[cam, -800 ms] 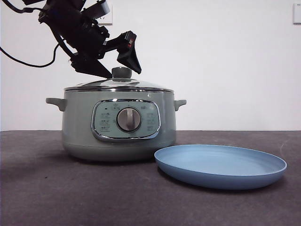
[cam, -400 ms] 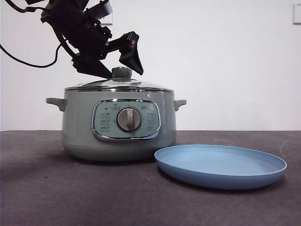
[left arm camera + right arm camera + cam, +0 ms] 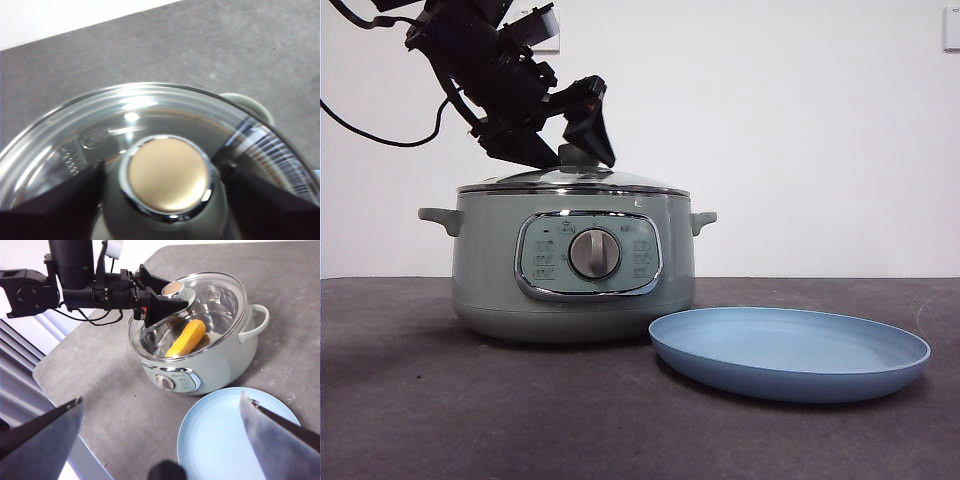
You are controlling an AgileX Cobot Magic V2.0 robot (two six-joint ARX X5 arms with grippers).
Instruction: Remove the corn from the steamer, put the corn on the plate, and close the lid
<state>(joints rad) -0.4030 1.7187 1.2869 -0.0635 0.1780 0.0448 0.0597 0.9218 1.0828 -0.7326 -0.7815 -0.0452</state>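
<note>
The steamer (image 3: 490, 270) stands left of centre on the table, with the glass lid (image 3: 620, 181) resting on it. My left gripper (image 3: 582, 158) reaches down from the upper left, and its jaws are closing around the lid's green knob (image 3: 167, 180). The right wrist view shows the corn (image 3: 186, 338) lying inside the steamer (image 3: 225, 360), seen through the lid (image 3: 220, 295). The light-blue plate (image 3: 790, 355) lies empty to the right of the steamer, close by it. My right gripper (image 3: 161, 397) is open and empty, high above the plate (image 3: 225, 440).
A dark grey table (image 3: 420, 400) stands before a white wall. A black cable (image 3: 380, 135) hangs at the upper left. The table's edge (image 3: 75, 440) shows in the right wrist view, on the steamer's control-panel side.
The left gripper's front jaw has moved in toward the knob, narrowing the gap. The arm's body, the lid, the steamer and the plate have not moved.
</note>
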